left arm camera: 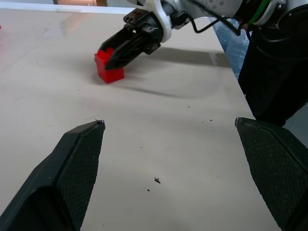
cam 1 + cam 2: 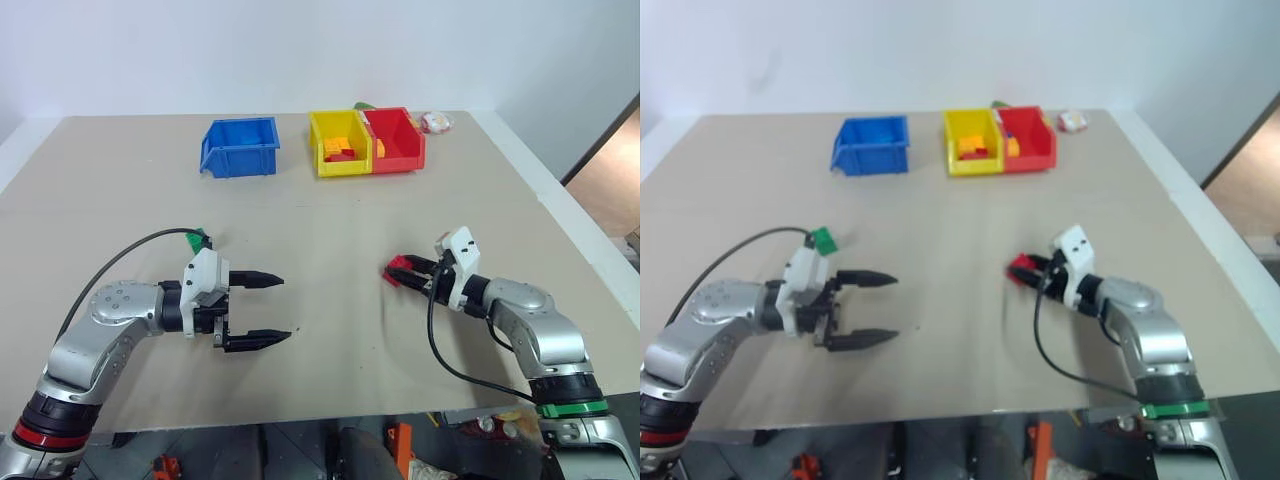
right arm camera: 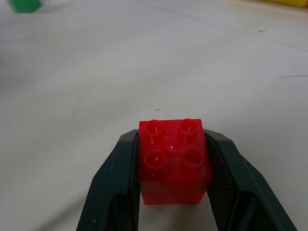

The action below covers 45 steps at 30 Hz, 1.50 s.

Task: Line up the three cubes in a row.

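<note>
Right hand (image 2: pixel 403 271) has its two black fingers shut on the red studded plastic toy-brick cube (image 3: pixel 174 161), one finger pressed against each side wall, studs up. In the left wrist view the cube's base seems to rest on the beige worktop (image 2: pixel 330 215), toward the right edge and roughly midway between near and far edges. The left hand (image 2: pixel 262 310) hangs above the worktop nearer the left edge, fingers spread wide and holding nothing, pointing across at the right hand.

The green studded plastic cube (image 2: pixel 823 239) sits on the worktop just behind the left hand, well apart from the red one. I cannot pick out the yellow-orange cube; small bricks lie heaped in the yellow plastic bin (image 2: pixel 337 143) and red plastic bin (image 2: pixel 398 137) at the far edge, with a blue plastic bin (image 2: pixel 240 147) beside them.

By my reading, the step in hand is the pick-up of the red cube: the grasp is made, the lift is not. Next comes lifting it without twisting it in the grip, carrying it toward the green cube, and setting it down flat on the line chosen for the row.
</note>
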Motion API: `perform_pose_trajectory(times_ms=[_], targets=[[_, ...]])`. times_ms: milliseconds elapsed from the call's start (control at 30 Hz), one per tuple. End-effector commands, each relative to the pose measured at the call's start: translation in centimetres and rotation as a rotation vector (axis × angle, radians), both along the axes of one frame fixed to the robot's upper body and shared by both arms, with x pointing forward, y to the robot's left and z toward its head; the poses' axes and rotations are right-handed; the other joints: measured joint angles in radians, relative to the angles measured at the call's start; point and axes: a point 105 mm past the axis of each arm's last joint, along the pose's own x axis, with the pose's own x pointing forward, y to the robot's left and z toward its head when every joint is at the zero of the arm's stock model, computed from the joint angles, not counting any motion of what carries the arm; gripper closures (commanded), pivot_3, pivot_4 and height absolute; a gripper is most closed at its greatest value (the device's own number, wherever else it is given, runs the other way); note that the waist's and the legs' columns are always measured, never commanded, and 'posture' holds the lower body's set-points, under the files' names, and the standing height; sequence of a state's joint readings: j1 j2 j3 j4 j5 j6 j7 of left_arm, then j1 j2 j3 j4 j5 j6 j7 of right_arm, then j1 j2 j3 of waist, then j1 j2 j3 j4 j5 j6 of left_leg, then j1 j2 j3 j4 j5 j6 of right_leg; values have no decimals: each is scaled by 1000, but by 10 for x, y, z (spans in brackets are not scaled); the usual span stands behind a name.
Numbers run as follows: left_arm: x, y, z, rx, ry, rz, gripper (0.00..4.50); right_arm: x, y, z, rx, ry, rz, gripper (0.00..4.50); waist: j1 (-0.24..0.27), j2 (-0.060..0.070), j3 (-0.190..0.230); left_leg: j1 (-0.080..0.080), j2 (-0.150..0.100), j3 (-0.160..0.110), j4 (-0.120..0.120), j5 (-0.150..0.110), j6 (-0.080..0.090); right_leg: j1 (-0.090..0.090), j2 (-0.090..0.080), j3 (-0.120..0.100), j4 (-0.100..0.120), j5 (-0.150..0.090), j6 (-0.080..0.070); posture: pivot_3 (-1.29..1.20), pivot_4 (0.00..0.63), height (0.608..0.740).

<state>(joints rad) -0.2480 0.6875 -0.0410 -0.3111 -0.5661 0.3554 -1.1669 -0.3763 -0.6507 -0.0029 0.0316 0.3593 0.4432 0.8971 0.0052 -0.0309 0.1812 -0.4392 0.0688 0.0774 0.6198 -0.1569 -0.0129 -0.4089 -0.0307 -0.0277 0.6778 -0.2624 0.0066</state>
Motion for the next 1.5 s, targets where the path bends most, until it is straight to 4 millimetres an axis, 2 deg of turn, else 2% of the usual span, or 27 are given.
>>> perform_pose_trajectory(times_ms=[33,200,367,567,900,967,1000,1167,1267,1333,1500], targets=[[-7,-3,6,1,-32,-42,0,-16,31,34,-40,-62,262,3246,-3,0,0,0,0,0,0,0,0,0,0,1,0,0,0,0,150,737],[-7,-5,6,6,-29,-57,0,-32,58,37,-163,-54,551,3246,-2,0,0,1,4,0,1,0,0,0,4,0,0,1,-2,0,150,737],[-8,-6,7,7,-28,-60,0,-25,72,38,-192,-64,666,3246,0,0,0,1,6,0,1,0,0,0,6,-1,0,1,-4,0,150,737],[-13,-2,7,12,-21,-29,0,-7,62,21,-242,-53,688,3246,0,0,0,0,6,2,1,0,0,0,6,0,0,1,-4,0,150,737],[-14,0,9,11,-19,3,0,-2,65,4,-233,-56,723,3246,-1,0,0,1,9,2,2,0,-1,-1,8,-1,1,2,-6,0,150,737],[-14,1,9,12,-23,8,0,-2,63,3,-234,-41,730,2218,-1,0,0,2,10,2,2,0,-1,-1,9,0,1,3,-6,0,150,737],[-13,2,9,11,-26,15,0,-1,63,5,-224,-49,727,1999,-1,0,0,2,10,2,2,0,-1,-1,10,0,1,3,-7,0,150,737],[-10,5,10,10,-42,37,0,-5,61,14,-195,-59,736,155,0,0,0,2,11,2,2,1,-3,-1,11,-1,2,3,-8,0,150,737],[-6,8,13,-11,-63,86,0,-9,60,25,-179,-90,730,71,0,0,0,2,12,2,2,1,-3,-2,11,-1,2,3,-8,0,150,737],[0,15,19,-35,-85,156,0,-12,61,41,-124,-95,709,71,0,1,0,2,12,2,2,1,-3,-2,11,-1,2,3,-8,0,150,737],[34,56,45,-136,-132,505,0,-18,69,93,67,-156,602,71,0,1,0,2,13,0,2,1,-3,-2,10,1,3,3,-9,0,150,737]])
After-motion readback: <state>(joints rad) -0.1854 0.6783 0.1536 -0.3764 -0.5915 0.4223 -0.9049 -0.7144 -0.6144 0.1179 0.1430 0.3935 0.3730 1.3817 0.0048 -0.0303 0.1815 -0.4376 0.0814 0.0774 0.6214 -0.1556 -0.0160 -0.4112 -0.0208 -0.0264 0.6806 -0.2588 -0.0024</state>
